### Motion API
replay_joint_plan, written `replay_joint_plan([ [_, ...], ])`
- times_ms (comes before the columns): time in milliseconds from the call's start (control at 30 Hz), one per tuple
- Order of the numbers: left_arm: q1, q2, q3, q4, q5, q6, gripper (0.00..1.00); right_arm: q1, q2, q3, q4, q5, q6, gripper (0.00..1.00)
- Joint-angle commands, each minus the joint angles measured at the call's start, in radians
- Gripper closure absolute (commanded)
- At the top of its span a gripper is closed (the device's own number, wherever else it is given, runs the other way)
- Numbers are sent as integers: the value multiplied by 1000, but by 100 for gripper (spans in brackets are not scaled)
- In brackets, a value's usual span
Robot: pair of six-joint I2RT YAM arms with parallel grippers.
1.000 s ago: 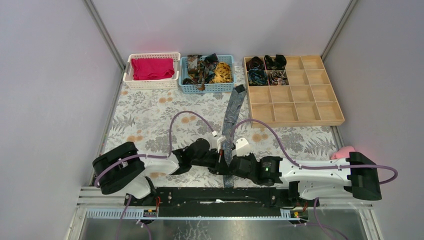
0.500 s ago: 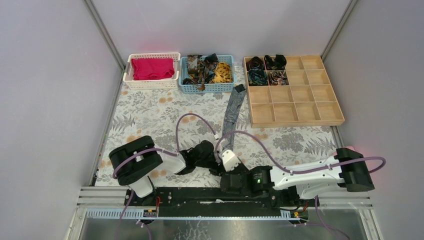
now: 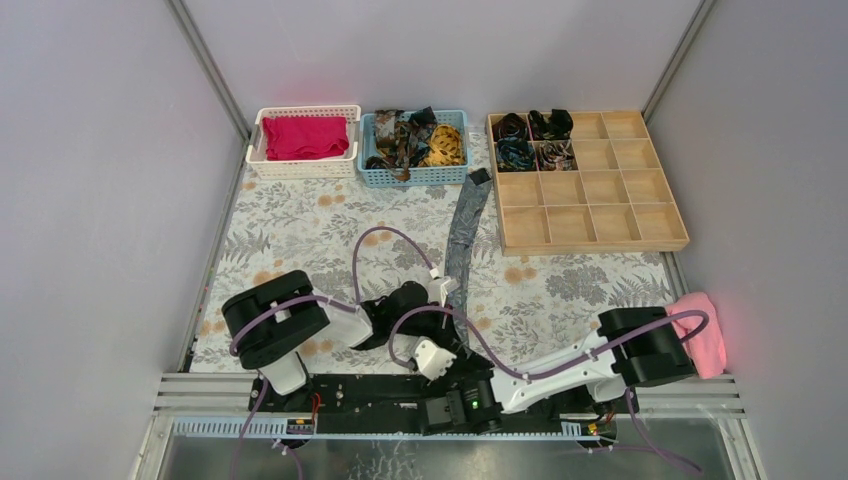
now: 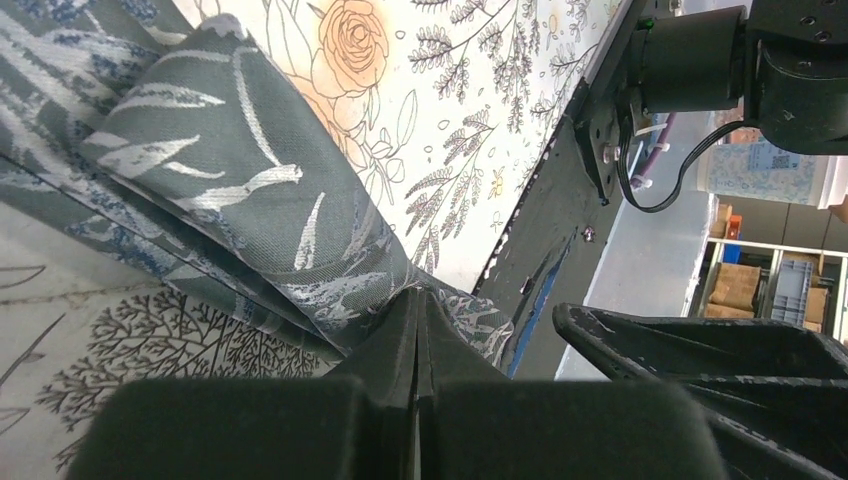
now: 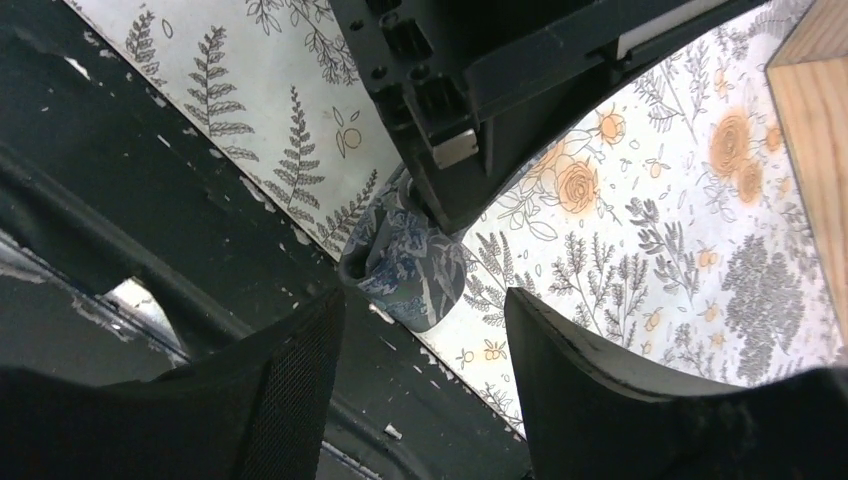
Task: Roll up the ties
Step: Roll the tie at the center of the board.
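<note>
A long dark grey patterned tie (image 3: 466, 228) lies as a flat strip on the floral cloth, from the blue basket toward the near edge. My left gripper (image 3: 447, 318) is shut on its near end, which is folded over into a small loop (image 4: 230, 170) right in front of the closed jaws (image 4: 418, 298). My right gripper (image 3: 438, 347) is open and empty, hanging over the black rail at the table's near edge. In the right wrist view its fingers (image 5: 300, 380) stand apart just short of the tie's rolled end (image 5: 405, 265), not touching it.
A wooden compartment tray (image 3: 590, 210) at the back right holds several coiled ties (image 3: 530, 140). A blue basket (image 3: 372, 176) holds loose ties. A white basket (image 3: 255, 150) holds magenta cloth. A pink cloth (image 3: 702, 330) lies at the right edge. Purple cables loop over the arms.
My right gripper has left the tie's near end and drawn back toward the near rail, and its arm folded low. My left gripper stays shut on the tie's end.
</note>
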Motion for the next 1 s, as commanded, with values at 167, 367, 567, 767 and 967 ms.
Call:
replay_joint_plan([
  [167, 19, -85, -67, -312, -164, 92, 100, 22, 158, 135, -90, 112, -17, 33],
  [367, 44, -116, -58, -409, -223, 79, 100, 25, 195, 167, -48, 116, -95, 33],
  [567, 62, -112, -54, -472, -229, 70, 100, 24, 233, 183, 12, 134, -196, 33],
  [767, 76, -154, -75, -507, -218, 59, 100, 19, 280, 189, 38, 128, -245, 33],
  [967, 75, -198, -59, -577, -210, 69, 100, 5, 318, 178, 32, 169, -250, 31],
])
